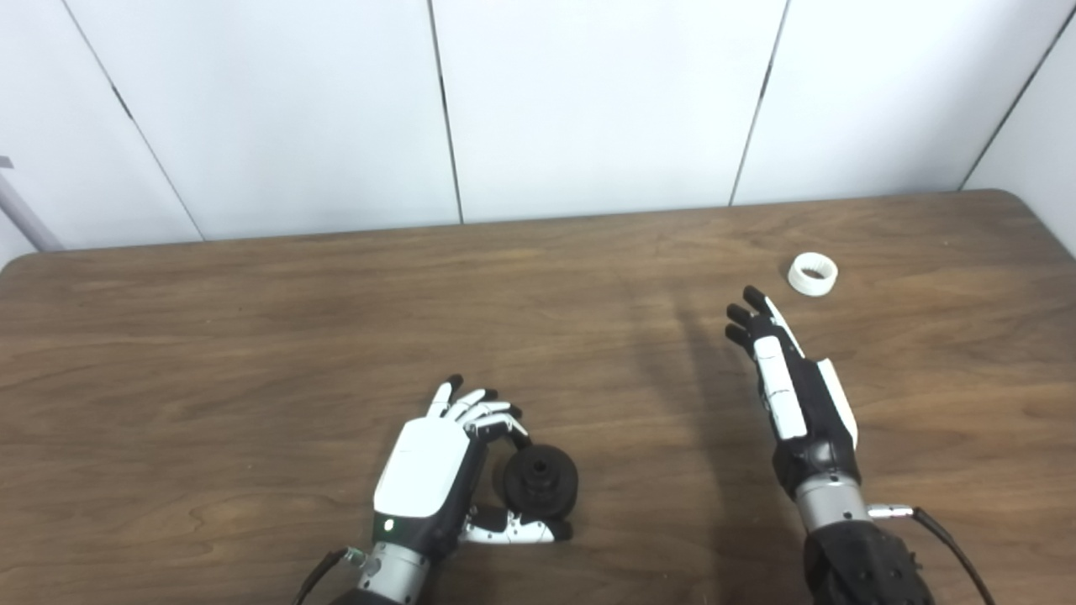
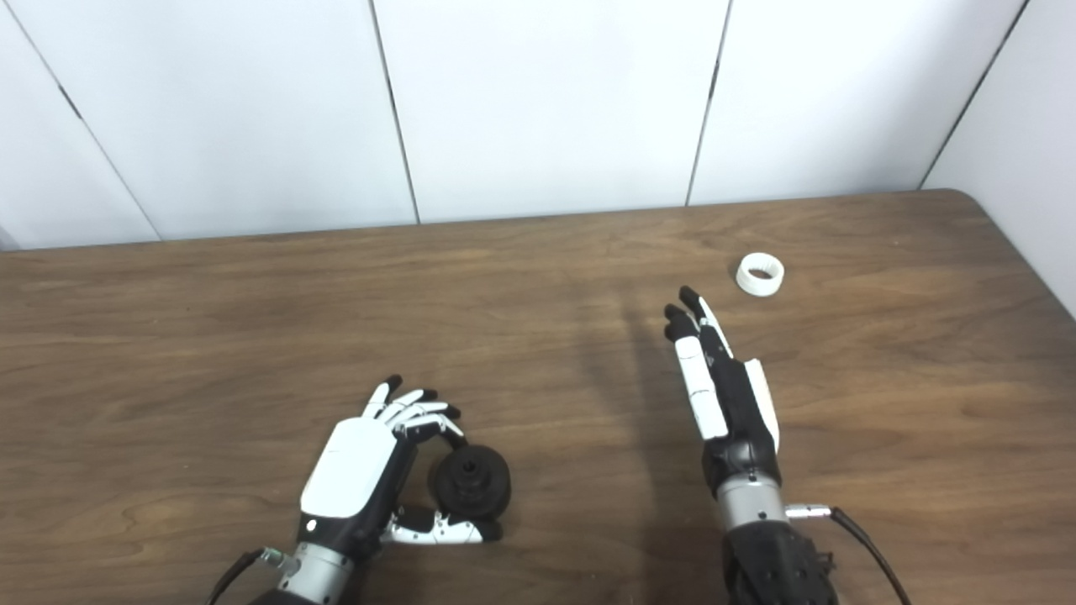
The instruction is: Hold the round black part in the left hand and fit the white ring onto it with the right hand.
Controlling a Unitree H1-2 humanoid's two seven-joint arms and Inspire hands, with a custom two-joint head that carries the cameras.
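The round black part is gripped by the left robot hand; the white ring could be knocked away by the open, empty right robot hand.

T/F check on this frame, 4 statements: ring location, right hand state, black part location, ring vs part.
1. The white ring lies on the table, beyond the right hand's fingertips. True.
2. The right hand holds the white ring. False: it is open and holds nothing; the ring sits apart from it.
3. The round black part sits between the left hand's fingers and thumb. True.
4. The white ring is already fitted on the round black part. False: they are far apart.
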